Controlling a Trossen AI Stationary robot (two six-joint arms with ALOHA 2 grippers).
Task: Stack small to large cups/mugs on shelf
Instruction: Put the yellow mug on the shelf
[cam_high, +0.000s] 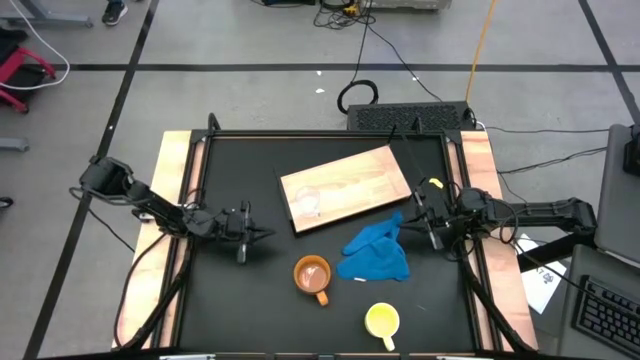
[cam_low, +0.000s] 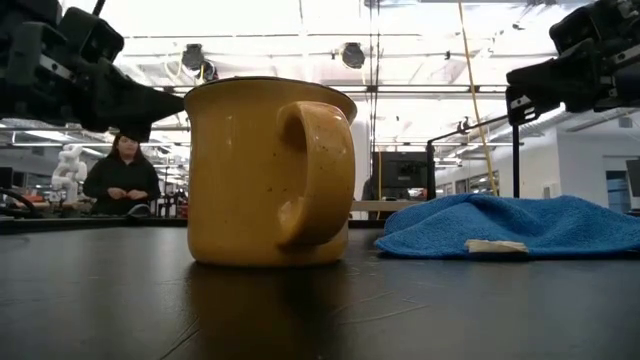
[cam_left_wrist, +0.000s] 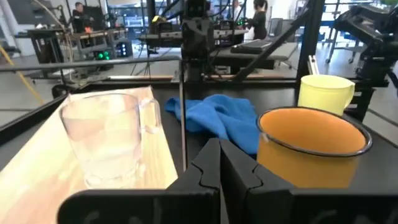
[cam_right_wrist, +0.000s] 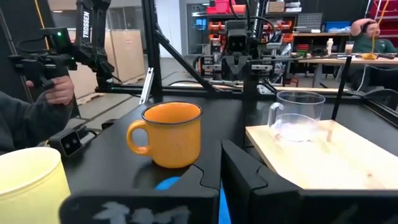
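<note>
Clear glass cup (cam_high: 306, 203) stands upright on the wooden shelf board (cam_high: 360, 180), near its left end. Orange mug (cam_high: 312, 275) and yellow mug (cam_high: 382, 321) sit on the black tabletop (cam_high: 240, 310), off the board. Blue cloth (cam_high: 376, 252) lies between board and mugs. Left gripper (cam_high: 262, 234) clenched, empty, beside the board; right gripper (cam_high: 413, 217) clenched, empty, just past the cloth.

"TROSSEN" on black arm frame (cam_right_wrist: 84, 31) (vertical, white).

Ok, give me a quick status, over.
Left gripper and right gripper both shut, empty. Glass cup on shelf; orange mug and yellow mug on table. Blue cloth on table, clear of shelf edge.
</note>
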